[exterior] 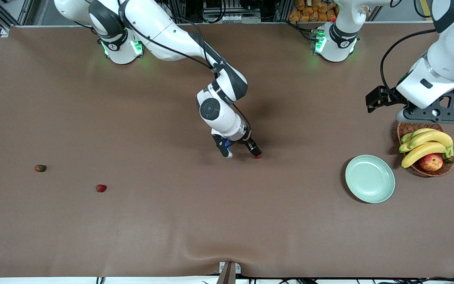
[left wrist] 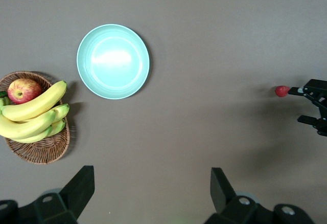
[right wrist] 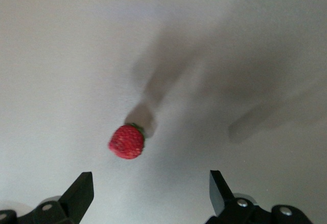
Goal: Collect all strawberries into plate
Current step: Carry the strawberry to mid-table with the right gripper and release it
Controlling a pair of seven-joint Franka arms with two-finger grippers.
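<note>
My right gripper (exterior: 241, 152) hangs low over the middle of the table (exterior: 172, 221), fingers spread wide and holding nothing. A strawberry (exterior: 258, 156) lies on the cloth just beside one fingertip (exterior: 255, 151); from the front I cannot tell whether the two touch. In my right wrist view the berry (right wrist: 126, 141) sits free on the table between the parted fingers (right wrist: 76, 193), with its shadow beside it.

My left gripper (exterior: 434, 114) waits in the air beside the basket (exterior: 408, 128) at the left arm's end of the table, fingers (left wrist: 76, 188) wide apart and empty.

The plate (exterior: 370, 178) rests just beside the basket, a little nearer the front camera and toward the right arm's side of it. Nothing lies in it. The basket holds bananas (exterior: 426, 146) and an apple (exterior: 431, 162).

Two more strawberries lie toward the right arm's end, well apart from the plate: one (exterior: 101, 188) nearer the front camera, the other (exterior: 40, 168) closer to the table's end. They are near each other but apart.
</note>
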